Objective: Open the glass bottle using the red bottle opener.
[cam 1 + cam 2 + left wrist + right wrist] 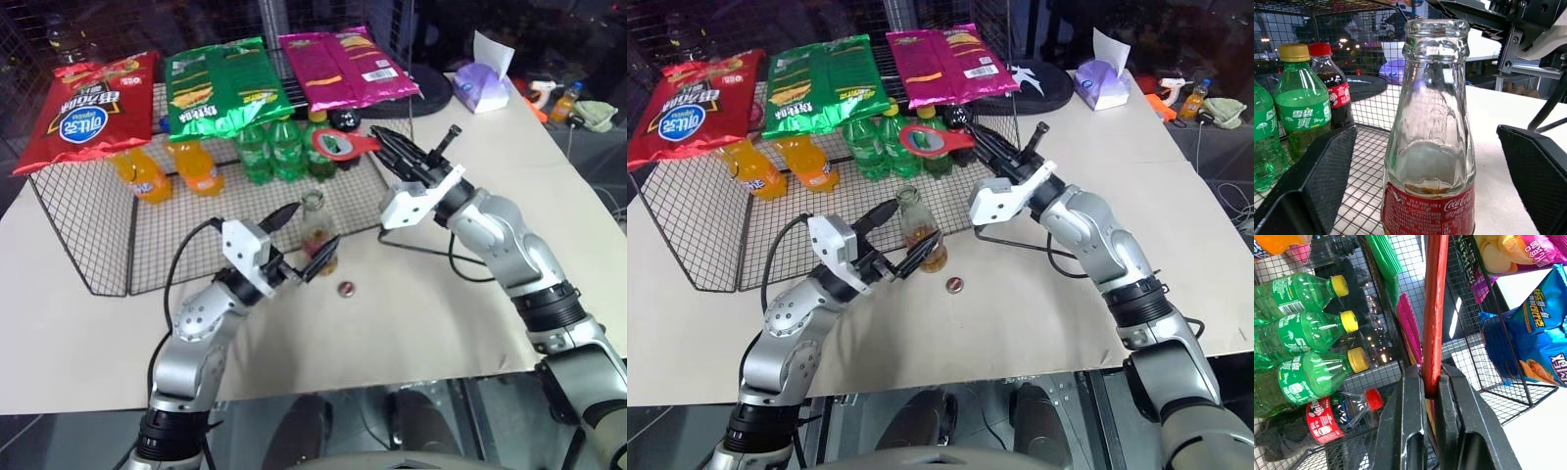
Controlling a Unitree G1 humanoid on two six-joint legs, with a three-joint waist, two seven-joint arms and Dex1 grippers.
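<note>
Bottle uncapped, opener aloft

Glass bottle [316, 231] stands upright on the counter [411, 323], just in front of the wire basket [88, 235] that holds the green and orange soda bottles. Its mouth is bare, and a small round red bottle cap [346, 288] lies on the counter just beside its base, toward the robot's right. The left gripper [306, 243] sits at the bottle with its jaws spread wide, one black finger on each side of the glass and neither pressing on it. Above and behind the bottle, the right gripper [382, 140] has its jaws clamped on the handle of the red bottle opener [338, 145], whose loop head hangs in the air over the basket's front edge, apart from the bottle's mouth.
</note>
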